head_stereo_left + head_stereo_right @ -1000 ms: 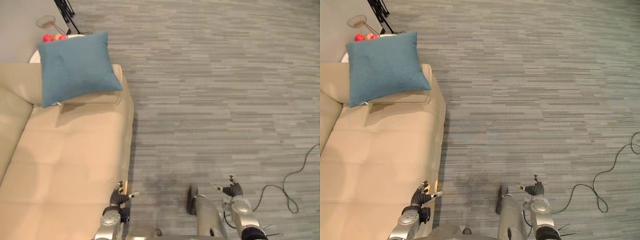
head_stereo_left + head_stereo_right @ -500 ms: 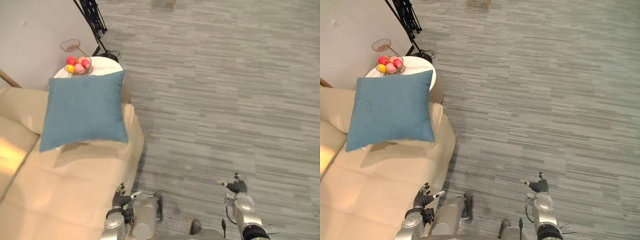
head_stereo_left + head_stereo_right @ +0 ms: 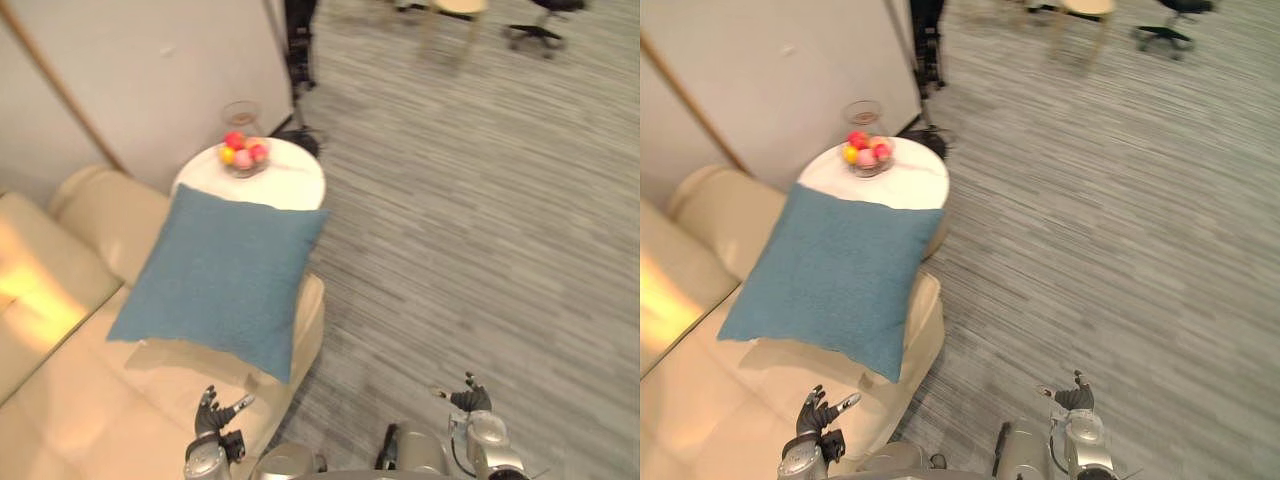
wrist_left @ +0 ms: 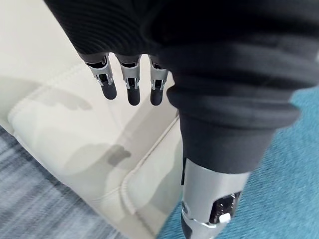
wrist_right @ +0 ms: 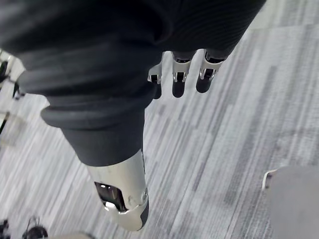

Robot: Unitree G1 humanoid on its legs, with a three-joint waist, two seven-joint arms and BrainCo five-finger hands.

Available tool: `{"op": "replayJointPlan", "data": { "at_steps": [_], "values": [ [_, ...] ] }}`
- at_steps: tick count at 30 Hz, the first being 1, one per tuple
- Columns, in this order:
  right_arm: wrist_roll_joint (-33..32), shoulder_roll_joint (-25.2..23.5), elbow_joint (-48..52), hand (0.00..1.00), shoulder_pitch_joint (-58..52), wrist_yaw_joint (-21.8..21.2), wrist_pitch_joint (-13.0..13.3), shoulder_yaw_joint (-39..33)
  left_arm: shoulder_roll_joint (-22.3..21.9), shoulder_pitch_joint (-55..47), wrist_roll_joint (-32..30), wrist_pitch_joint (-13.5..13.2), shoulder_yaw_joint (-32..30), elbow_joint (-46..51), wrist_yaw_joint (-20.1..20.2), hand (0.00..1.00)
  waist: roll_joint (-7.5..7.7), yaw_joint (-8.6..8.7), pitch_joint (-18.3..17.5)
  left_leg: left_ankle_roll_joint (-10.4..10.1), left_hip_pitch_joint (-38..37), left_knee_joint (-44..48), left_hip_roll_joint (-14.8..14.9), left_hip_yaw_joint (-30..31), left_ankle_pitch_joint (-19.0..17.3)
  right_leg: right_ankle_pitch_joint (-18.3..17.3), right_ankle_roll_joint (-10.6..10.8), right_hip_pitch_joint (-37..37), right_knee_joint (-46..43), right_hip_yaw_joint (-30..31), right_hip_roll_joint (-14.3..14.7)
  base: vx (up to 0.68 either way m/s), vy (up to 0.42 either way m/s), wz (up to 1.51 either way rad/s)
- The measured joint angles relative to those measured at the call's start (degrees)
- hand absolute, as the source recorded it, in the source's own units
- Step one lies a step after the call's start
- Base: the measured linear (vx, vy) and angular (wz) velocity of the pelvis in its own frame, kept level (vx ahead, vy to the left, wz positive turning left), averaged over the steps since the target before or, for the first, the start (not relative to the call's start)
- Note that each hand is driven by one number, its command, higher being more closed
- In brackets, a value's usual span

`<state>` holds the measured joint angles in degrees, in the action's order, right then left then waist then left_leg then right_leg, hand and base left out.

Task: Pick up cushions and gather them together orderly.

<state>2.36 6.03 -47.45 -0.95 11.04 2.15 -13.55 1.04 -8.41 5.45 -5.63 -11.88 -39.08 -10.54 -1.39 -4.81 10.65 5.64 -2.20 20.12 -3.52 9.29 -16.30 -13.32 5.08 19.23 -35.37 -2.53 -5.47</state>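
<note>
While both hands hang empty with fingers loosely spread, the 1 blue cushion (image 3: 225,275) lies propped on the sofa's (image 3: 80,400) armrest, at the end by the round table (image 3: 290,185). It lies just ahead of the left hand (image 3: 212,420), which hovers over the seat's edge. The right hand (image 3: 470,400) is over the floor, well apart, so I judge the left hand the nearer.
</note>
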Motion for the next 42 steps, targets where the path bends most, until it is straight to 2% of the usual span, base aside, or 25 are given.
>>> {"op": "replayJointPlan", "data": {
  "at_steps": [2,3,4,6,7,8,10,12,14,15,18,20,22,24,25,28,30,31,32,33,34,36,39,40,42],
  "values": [
    [-0.1,-0.3,0.0,0.00,-1.1,0.1,-0.1,-0.2,-0.4,0.9,0.0,0.0,0.0,0.3,-0.7,0.00,1.09,-0.44,-0.5,-4.2,-0.2,2.8,-0.9,4.9,-2.5,4.4,1.7,-0.6,11.1,8.0,1.0,0.41,-0.299,1.96],
    [-0.1,-0.9,-0.2,0.00,-1.6,0.1,-0.2,0.0,-1.0,1.2,0.0,0.0,0.0,0.0,-1.1,0.00,1.50,-0.64,-0.3,-6.8,-0.1,5.6,-1.2,7.9,-4.7,10.0,1.8,-1.5,12.2,8.0,-0.2,0.54,-0.470,1.95],
    [-0.2,-0.7,0.0,0.00,-1.1,0.1,-0.2,-0.1,-3.2,0.3,0.2,-0.1,-0.1,1.0,-1.5,0.00,-0.63,-2.08,-1.6,-7.8,1.2,7.5,1.5,9.5,-4.8,8.4,0.3,-2.3,10.4,3.2,0.4,0.45,-0.427,1.65],
    [-0.4,-0.7,2.0,0.00,-0.5,0.2,0.0,-0.1,-4.8,0.1,0.7,-0.1,0.0,1.6,-2.0,0.00,-1.27,-2.02,-2.0,-11.1,3.1,7.6,3.7,8.6,-2.7,6.1,-1.6,-4.2,10.5,-3.2,-0.9,0.32,-0.342,1.55],
    [-0.7,-0.7,2.5,0.00,-0.4,0.2,0.2,-0.1,-4.9,0.4,0.7,-0.1,0.3,1.6,-2.0,0.00,-1.37,-2.12,-2.1,-11.9,3.5,7.4,4.6,7.3,-2.0,5.8,-2.1,-5.1,10.7,-5.4,-1.4,0.25,-0.325,1.76],
    [-0.9,-0.9,3.2,0.00,-0.5,0.2,0.3,-0.2,-4.9,0.8,0.8,-0.1,0.3,1.8,-2.0,0.00,-1.33,-2.19,-2.1,-13.5,4.1,7.9,6.2,4.2,-0.6,5.4,-2.8,-7.0,11.4,-8.5,-1.8,0.17,-0.235,1.60],
    [-2.7,-1.5,3.5,0.00,-0.8,0.3,1.2,-1.8,-4.8,0.8,1.2,-0.4,0.5,3.1,-1.9,0.00,-0.28,-2.20,-1.8,-12.7,6.5,9.0,10.2,-8.2,2.6,4.9,-3.6,-12.7,14.3,-15.1,-2.8,0.14,-0.211,1.84],
    [-4.3,-1.4,3.0,0.00,-0.4,0.6,1.8,-3.1,-4.4,0.6,1.2,-0.5,2.1,3.0,-1.8,0.00,0.08,-2.06,-2.0,-11.7,7.0,6.4,12.7,-19.3,3.2,4.9,-3.6,-14.4,16.1,-18.5,-3.5,0.07,-0.078,1.44],
    [-4.9,-0.4,0.7,0.00,0.9,0.6,1.8,-4.8,-2.7,0.9,1.1,-0.4,5.1,2.8,-1.4,0.00,0.10,-1.60,-2.2,-10.0,7.6,2.6,13.2,-28.0,4.3,4.9,-3.5,-14.6,18.1,-21.5,-4.3,0.03,0.012,1.22],
    [-5.2,-0.5,-0.3,0.00,1.1,0.6,1.7,-4.8,-2.0,0.9,1.1,-0.4,5.6,2.4,-0.9,0.00,0.45,-1.51,-1.9,-9.8,7.7,1.5,13.2,-29.3,4.4,5.0,-3.3,-14.9,18.8,-22.2,-4.4,0.01,0.049,0.82],
    [-5.3,-1.1,-3.6,0.00,1.5,0.6,1.3,-5.1,1.5,0.4,1.0,0.2,6.7,-0.3,-0.6,0.00,2.32,-1.52,-1.8,-9.1,6.2,-1.1,11.7,-29.8,4.9,5.2,-3.0,-15.4,18.6,-22.1,-5.3,0.00,0.073,0.19],
    [-5.2,-0.9,-4.1,0.00,1.6,0.8,1.3,-6.3,2.0,0.0,0.7,0.2,6.8,-1.2,-0.6,0.00,2.33,-0.64,-1.8,-8.5,4.2,-3.1,10.6,-30.0,5.2,5.0,-2.6,-15.2,15.8,-21.4,-6.6,-0.02,0.071,-0.05],
    [-5.1,-0.4,-4.1,0.00,1.4,1.3,1.3,-6.3,2.0,-0.7,0.5,0.2,6.8,-1.5,-0.6,0.00,2.29,0.87,-1.8,-7.6,1.6,-6.3,9.0,-30.0,4.7,4.4,-1.7,-13.1,8.2,-20.2,-8.8,-0.06,0.077,0.08],
    [-5.1,-0.2,-3.9,0.00,0.4,1.4,1.2,-6.4,3.4,-0.4,0.1,0.1,9.3,-1.6,-0.6,0.00,3.34,2.26,-1.3,-5.5,-0.4,-7.3,7.1,-28.3,2.6,6.1,-0.4,-7.8,-5.5,-13.2,-11.6,-0.07,0.078,0.38],
    [-5.1,-0.2,-3.5,0.00,-1.1,1.5,1.1,-6.4,3.9,-0.3,-0.5,0.2,10.0,-1.6,-0.6,0.00,2.78,3.59,-1.0,-5.1,-1.6,-7.0,7.1,-26.6,2.1,8.1,0.3,-4.4,-11.3,-6.6,-10.1,0.04,0.018,0.49],
    [-5.1,-0.2,-2.6,0.00,-1.7,1.6,0.9,-6.5,4.2,0.1,-1.0,0.2,9.9,-1.6,-0.7,0.00,3.17,4.07,-1.1,-4.7,-1.6,-6.7,7.7,-25.5,2.0,2.5,1.0,-1.3,-8.7,-0.5,-6.6,0.07,-0.030,0.28],
    [-4.9,0.2,-1.3,0.00,-2.1,1.8,0.9,-8.3,4.9,1.7,-1.2,0.2,9.9,-1.4,-0.7,0.00,2.87,4.26,-1.0,-5.9,-1.5,-6.0,9.4,-24.1,1.9,2.6,1.1,-0.3,3.3,4.0,-1.4,0.11,-0.096,0.37],
    [-4.7,0.2,-0.4,0.00,-2.4,1.9,0.8,-8.8,5.2,2.0,-1.3,0.1,9.9,-1.4,-0.7,0.00,3.11,4.33,-1.1,-6.6,-1.5,-5.8,9.4,-23.5,1.8,3.5,1.4,-0.5,7.2,4.9,-0.4,0.14,-0.132,0.47],
    [-4.2,0.3,1.0,0.00,-3.1,2.5,0.7,-9.2,6.3,2.5,-1.4,0.1,9.9,-1.2,-0.7,0.00,4.28,4.75,-1.3,-7.5,-1.2,-5.7,8.5,-22.4,1.5,6.6,1.3,-1.2,12.6,6.2,0.0,0.19,-0.194,0.73],
    [-4.0,1.1,3.3,0.00,-4.0,2.8,0.6,-9.7,6.6,3.1,-1.6,0.1,9.9,-1.2,-0.7,0.00,6.05,5.79,-1.5,-8.7,-1.7,-5.1,7.6,-20.1,0.7,11.3,0.1,-1.4,13.2,6.9,-0.6,0.25,-0.233,0.71],
    [-3.6,2.2,6.6,0.00,-4.4,3.3,0.2,-10.6,5.9,3.1,-1.6,0.1,10.3,-0.5,-0.7,0.00,3.93,5.71,-1.6,-9.4,-2.1,-5.4,8.9,-19.5,0.9,10.9,-0.3,-1.6,12.7,5.8,0.2,0.24,-0.193,0.48],
    [-1.7,3.9,13.6,0.00,-5.0,3.7,0.2,-11.0,4.6,3.3,-1.6,-0.1,10.3,1.4,-0.7,0.00,1.60,5.76,-1.7,-10.4,-2.3,-6.8,10.1,-19.5,0.9,10.6,-0.7,-1.1,13.6,5.5,1.9,0.23,-0.114,-0.07],
    [-0.1,5.8,22.3,0.00,-4.3,3.7,0.3,-11.1,4.2,3.4,-1.6,-0.2,10.6,3.9,-0.7,0.00,0.27,6.39,-2.1,-11.7,-2.7,-10.2,11.1,-18.6,2.1,10.7,-1.0,-1.0,14.8,4.9,3.3,0.13,-0.096,-0.03],
    [1.3,6.6,26.3,0.00,-3.8,3.8,0.6,-11.2,4.2,3.5,-1.6,-0.7,11.3,5.5,-0.7,0.00,0.51,7.21,-1.9,-11.8,-2.4,-11.0,11.3,-18.5,2.5,11.1,-1.6,-1.0,15.7,4.5,3.4,0.04,-0.039,0.06],
    [4.2,8.0,29.7,0.00,-3.0,3.9,1.4,-11.2,4.2,4.0,-1.6,-1.1,12.4,6.1,-0.6,0.00,1.00,7.31,-1.9,-11.6,-2.0,-12.3,11.1,-18.6,3.4,12.3,-1.9,-1.1,18.0,4.4,3.4,0.01,-0.012,0.02]
  ]
}}
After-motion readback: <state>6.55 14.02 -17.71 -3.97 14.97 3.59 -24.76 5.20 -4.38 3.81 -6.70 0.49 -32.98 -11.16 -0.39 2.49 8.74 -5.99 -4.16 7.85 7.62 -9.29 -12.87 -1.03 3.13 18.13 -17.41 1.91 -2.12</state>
